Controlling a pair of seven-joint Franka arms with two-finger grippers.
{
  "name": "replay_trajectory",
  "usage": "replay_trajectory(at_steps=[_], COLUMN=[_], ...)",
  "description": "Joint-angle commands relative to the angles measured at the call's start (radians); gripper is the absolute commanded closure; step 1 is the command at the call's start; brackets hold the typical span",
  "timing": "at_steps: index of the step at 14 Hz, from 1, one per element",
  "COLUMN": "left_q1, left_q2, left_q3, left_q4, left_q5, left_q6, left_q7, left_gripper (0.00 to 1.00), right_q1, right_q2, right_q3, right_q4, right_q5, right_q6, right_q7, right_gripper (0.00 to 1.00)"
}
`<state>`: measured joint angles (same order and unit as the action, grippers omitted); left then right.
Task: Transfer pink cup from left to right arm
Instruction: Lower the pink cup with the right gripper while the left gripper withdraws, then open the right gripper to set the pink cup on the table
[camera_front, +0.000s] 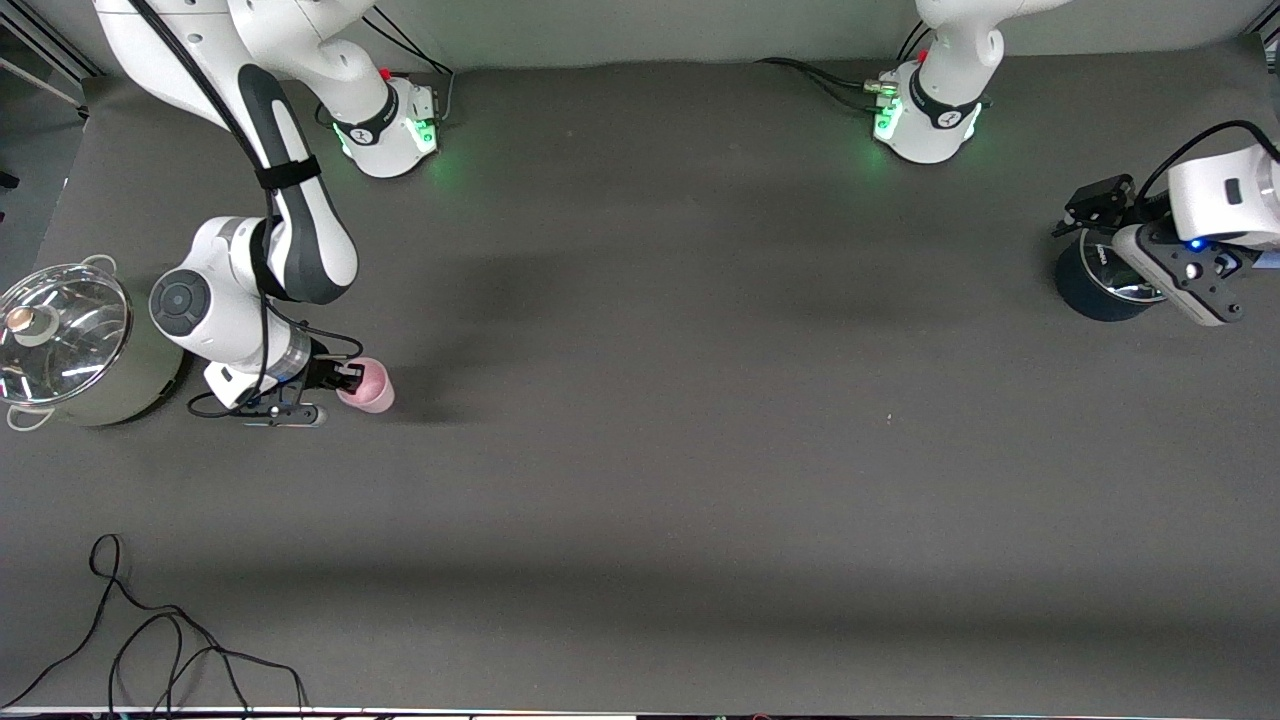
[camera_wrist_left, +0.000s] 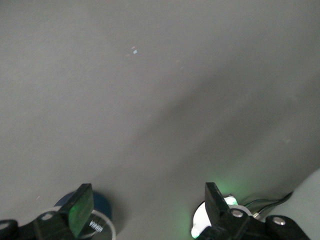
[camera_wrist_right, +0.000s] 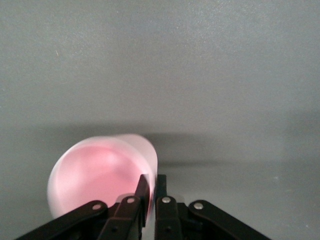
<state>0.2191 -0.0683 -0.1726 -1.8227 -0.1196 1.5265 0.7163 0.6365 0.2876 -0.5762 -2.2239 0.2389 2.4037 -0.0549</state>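
1. Currently the cup (camera_front: 368, 386) sits at the right arm's end of the table, close beside the steel pot (camera_front: 70, 345) and a little nearer the front camera.
2. Right gripper (camera_front: 348, 378): its fingers (camera_wrist_right: 142, 192) are pressed on the cup's rim wall, one inside the mouth and one outside. The cup appears tilted or lifted; whether it touches the table cannot be told.
3. Left gripper (camera_front: 1085, 215): spread and empty, hanging over the dark pot (camera_front: 1100, 285) at the left arm's end. This arm is moving.
4. Step in hand, as judged: the cup is already with the right arm, so the transfer looks done or near done, with the left gripper well apart from it.
5. Next move, if any, calls for a steady carry or set-down; a rim pinch lets a light cup swing or slip.
6. Containers:
   - Cup: interior pink and bare, nothing in it.
   - Steel pot: closed by a glass lid (camera_front: 60, 330); contents cannot be told.
   - Dark pot: mostly hidden under the left gripper; contents cannot be told.
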Motion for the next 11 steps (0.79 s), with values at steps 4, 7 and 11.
replay_trajectory(at_steps=[4,7,11], left_q1=[0.000,-0.004,-0.006], left_q2=[-0.010,-0.022,-0.056], left_q3=[0.001,-0.019,-0.071], left_q4=[0.077,0.106,0.097], left_q5=[0.115,0.135,0.169], left_q6=[-0.042,-0.072,-0.039], left_q7=[-0.196,-0.393,-0.621], left_gripper=[0.01,0.01,0.01], right_q1=[0.002,0.002,0.002], right_q2=[-0.053,-0.142,-0.226], right_q3=[-0.005,-0.013,-0.034], right_q4=[0.015,0.079,0.241], right_q5=[0.011,0.011,-0.003], right_q6=[-0.064,-0.219,-0.464], right_q7=[-0.033,-0.019,0.029], right_gripper=[0.44,0.09,0.00])
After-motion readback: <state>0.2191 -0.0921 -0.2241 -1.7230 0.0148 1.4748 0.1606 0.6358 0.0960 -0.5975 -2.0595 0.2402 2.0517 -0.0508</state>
